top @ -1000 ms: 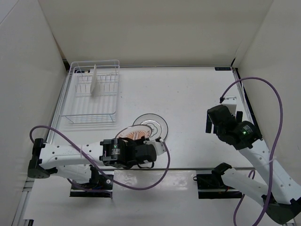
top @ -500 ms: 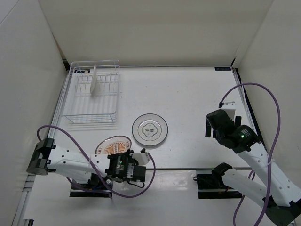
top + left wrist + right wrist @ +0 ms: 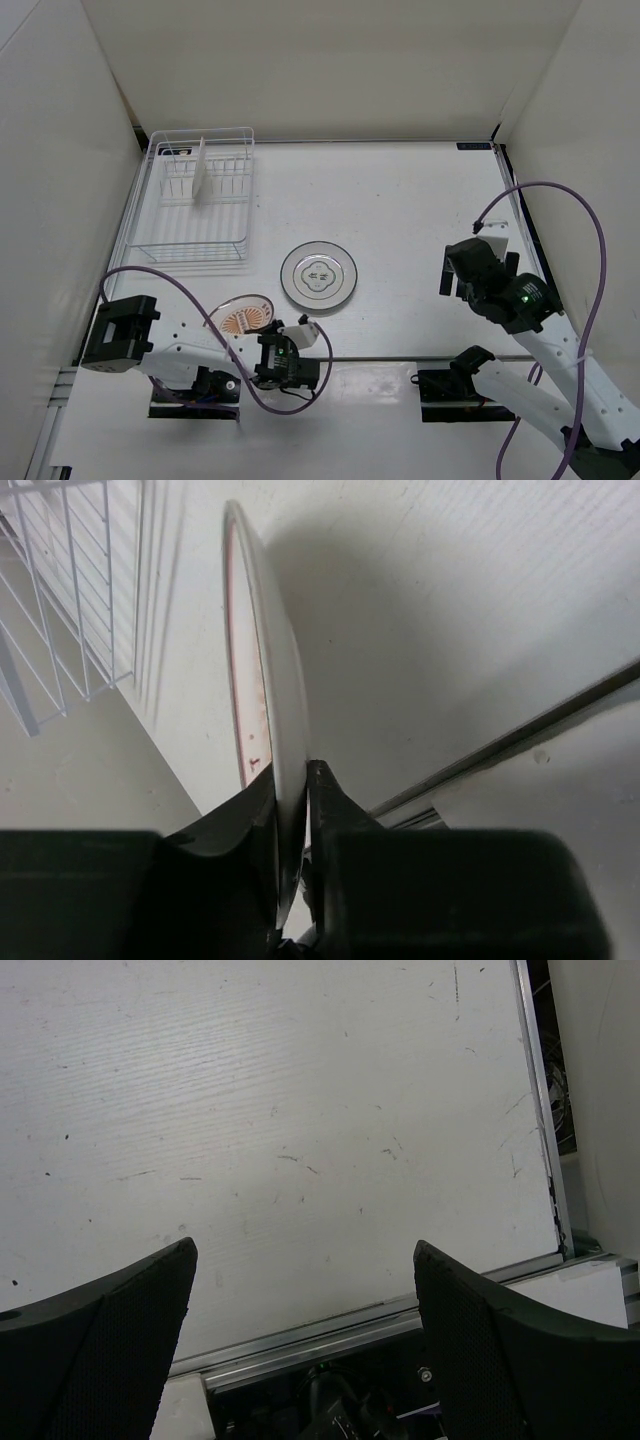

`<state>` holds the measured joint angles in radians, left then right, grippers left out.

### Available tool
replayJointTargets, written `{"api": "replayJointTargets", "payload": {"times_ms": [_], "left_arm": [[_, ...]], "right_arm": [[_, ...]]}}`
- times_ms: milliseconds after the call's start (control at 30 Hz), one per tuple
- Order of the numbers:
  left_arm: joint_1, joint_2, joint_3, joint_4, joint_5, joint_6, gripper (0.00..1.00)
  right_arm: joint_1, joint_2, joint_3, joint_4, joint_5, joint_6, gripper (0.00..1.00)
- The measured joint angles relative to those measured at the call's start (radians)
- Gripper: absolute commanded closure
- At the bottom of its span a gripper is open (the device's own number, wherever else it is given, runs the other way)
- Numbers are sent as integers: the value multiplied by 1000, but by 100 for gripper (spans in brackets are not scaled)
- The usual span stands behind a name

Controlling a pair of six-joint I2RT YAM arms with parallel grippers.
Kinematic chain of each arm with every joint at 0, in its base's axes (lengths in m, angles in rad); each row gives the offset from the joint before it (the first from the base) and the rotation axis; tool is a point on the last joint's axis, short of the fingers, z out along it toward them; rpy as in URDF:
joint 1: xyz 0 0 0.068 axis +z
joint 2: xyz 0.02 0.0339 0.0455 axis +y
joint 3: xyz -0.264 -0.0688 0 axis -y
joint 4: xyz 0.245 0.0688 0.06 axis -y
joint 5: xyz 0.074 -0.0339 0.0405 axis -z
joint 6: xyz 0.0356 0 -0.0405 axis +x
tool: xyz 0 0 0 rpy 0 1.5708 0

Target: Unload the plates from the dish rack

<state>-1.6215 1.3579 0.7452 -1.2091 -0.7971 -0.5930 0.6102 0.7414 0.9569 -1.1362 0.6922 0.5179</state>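
My left gripper (image 3: 268, 338) is opening around the rim of the orange-tan patterned plate (image 3: 243, 314) near the table's front edge. In the left wrist view the plate (image 3: 262, 670) stands edge-on between the slightly open jaws of the gripper (image 3: 291, 780). The white-grey plate with the dark centre motif (image 3: 318, 273) lies flat mid-table. A third plate (image 3: 200, 171) stands edge-on in the white wire dish rack (image 3: 230, 205) at the back left. My right gripper (image 3: 450, 268) is open and empty over bare table on the right, and it also shows in its wrist view (image 3: 305, 1248).
White walls enclose the table on the left, back and right. A metal rail (image 3: 400, 357) runs along the front edge. Part of the rack's wire (image 3: 60, 600) shows at the upper left of the left wrist view. Purple cables loop around both arms.
My left arm has pulled back and left toward the front edge with the orange-tan plate, away from the white-grey plate. The right arm has shifted slightly nearer.
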Motion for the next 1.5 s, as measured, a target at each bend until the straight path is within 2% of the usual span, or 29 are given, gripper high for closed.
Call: {"api": "replayJointTargets", "payload": {"times_ms": [100,233,267,433,467,500,800,1200,1500], "left_arm": [[17,31,-3,8,0,-26,61],[34,77,-11,11,0,-70,59],[37,92,-14,10,0,-81,51],[51,155,-10,-4,-2,-120,33],[51,160,-8,-7,-3,-125,24],[51,162,-5,-11,-3,-127,20],[64,150,14,-18,-7,-146,10],[129,19,-16,23,22,-122,9],[157,-6,-42,63,51,-91,1]], "right_arm": [[0,-9,0,-15,0,2,10],[0,-10,0,-21,1,3,10],[0,-10,0,-21,1,3,10],[0,-11,0,-22,5,3,10],[0,-11,0,-22,6,3,10],[0,-12,0,-23,7,3,10],[0,-19,-6,-25,13,3,10],[0,-22,-6,-25,20,2,10],[2,-22,-6,-25,20,2,10]]}}
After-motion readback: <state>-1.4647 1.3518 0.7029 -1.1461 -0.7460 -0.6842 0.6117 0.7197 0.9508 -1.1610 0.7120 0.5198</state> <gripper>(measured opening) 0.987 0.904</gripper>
